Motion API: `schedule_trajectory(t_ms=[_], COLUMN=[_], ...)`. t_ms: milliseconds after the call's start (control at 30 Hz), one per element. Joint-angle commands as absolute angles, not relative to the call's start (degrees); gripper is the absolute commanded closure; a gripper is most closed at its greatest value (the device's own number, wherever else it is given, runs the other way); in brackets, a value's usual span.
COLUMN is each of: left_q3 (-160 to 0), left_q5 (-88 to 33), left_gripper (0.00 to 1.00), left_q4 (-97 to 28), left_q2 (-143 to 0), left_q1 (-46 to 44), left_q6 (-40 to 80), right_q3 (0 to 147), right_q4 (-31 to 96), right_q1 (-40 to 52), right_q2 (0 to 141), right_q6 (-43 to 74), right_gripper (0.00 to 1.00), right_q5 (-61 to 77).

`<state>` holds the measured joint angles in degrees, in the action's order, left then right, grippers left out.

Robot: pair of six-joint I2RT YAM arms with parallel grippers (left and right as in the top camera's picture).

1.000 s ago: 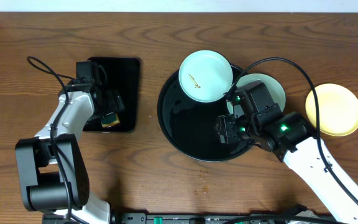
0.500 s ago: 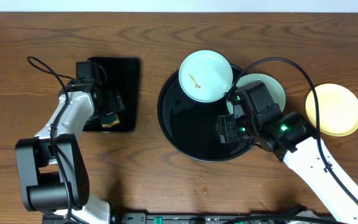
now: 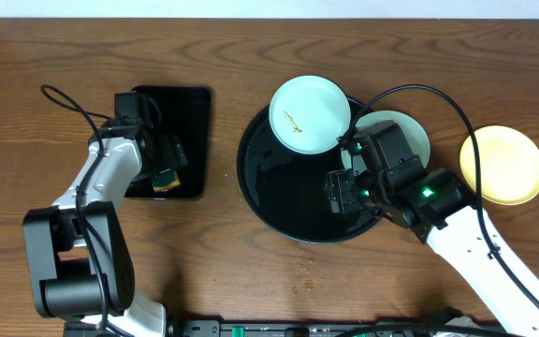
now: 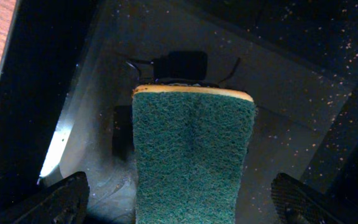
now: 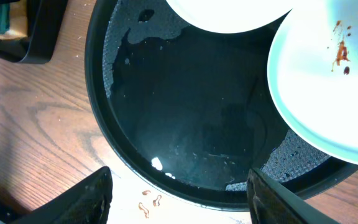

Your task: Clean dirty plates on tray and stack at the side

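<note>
Mint-blue round plates (image 3: 309, 114): smeared, overlapping glossy black round tray's (image 3: 279, 178) far-right rim.
Pale yellow round plate (image 3: 502, 165): off tray's right rim, likely starting the stack.
Right gripper (image 5: 188, 199): spread wide, empty.
Left gripper (image 4: 182, 202): spread wide astride green sponge (image 4: 191, 162), ready for scrubbing.

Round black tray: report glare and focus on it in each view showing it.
Overhead: the tray is sharp, with only a dull grey sheen on its floor. Right wrist: the tray shows mottled reflections and one small white glint near its lower rim; the right fingers at the bottom corners look dark and soft.
</note>
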<state>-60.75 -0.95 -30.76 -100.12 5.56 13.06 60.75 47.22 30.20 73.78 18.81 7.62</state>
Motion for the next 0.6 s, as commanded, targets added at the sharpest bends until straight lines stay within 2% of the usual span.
schedule_trajectory(t_ms=[0, 567], left_q3=[-60.4, -60.4], left_q5=[-0.6, -0.6], left_gripper=[0.07, 0.07], left_q4=[-30.8, -30.7], left_q2=[-100.8, -100.8], left_q1=[5.7, 5.7], left_q6=[12.5, 12.5], right_q3=[61.0, 61.0], right_q4=[47.1, 44.8], right_q1=[30.4, 30.5], right_q2=[73.5, 77.1], right_q6=[18.1, 19.8], right_gripper=[0.31, 0.26], right_q5=[6.9, 9.2])
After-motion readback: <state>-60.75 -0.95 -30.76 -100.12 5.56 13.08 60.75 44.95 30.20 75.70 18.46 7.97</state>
